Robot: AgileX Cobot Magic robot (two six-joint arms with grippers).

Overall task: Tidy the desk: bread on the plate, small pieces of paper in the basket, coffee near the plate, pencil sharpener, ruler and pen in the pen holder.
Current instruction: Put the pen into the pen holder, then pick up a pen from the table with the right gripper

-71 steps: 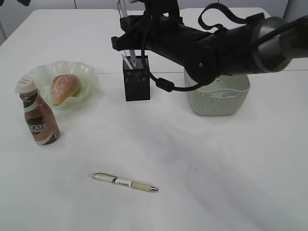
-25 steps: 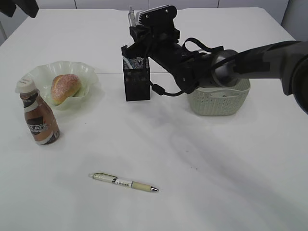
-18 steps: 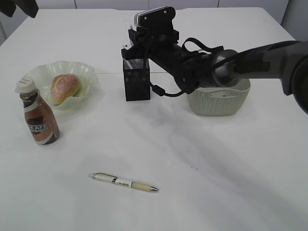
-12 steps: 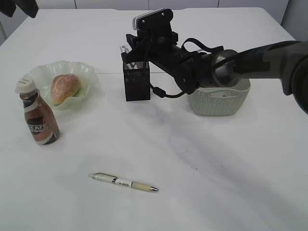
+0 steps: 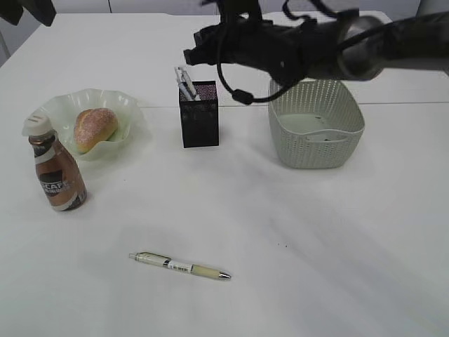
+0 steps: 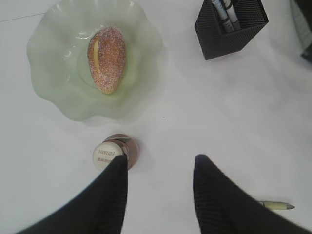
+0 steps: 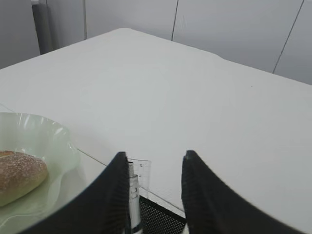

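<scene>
R pincer (image 7: 152, 195) stands open and empty above the pen holder (image 5: 200, 114); ruler (image 7: 140, 171) and a pen sit inside it. L pincer (image 6: 158, 187) is open over the coffee bottle (image 5: 56, 172), empty. The loose pen (image 5: 180, 266) lies on the worktop (image 5: 330, 246), well apart from the holder. Lift R straight up so you don't tip the holder, then approach the loose pen across its barrel.

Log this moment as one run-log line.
right gripper: open above pen holder | ruler: in holder | pen: on desk | left gripper: open
</scene>
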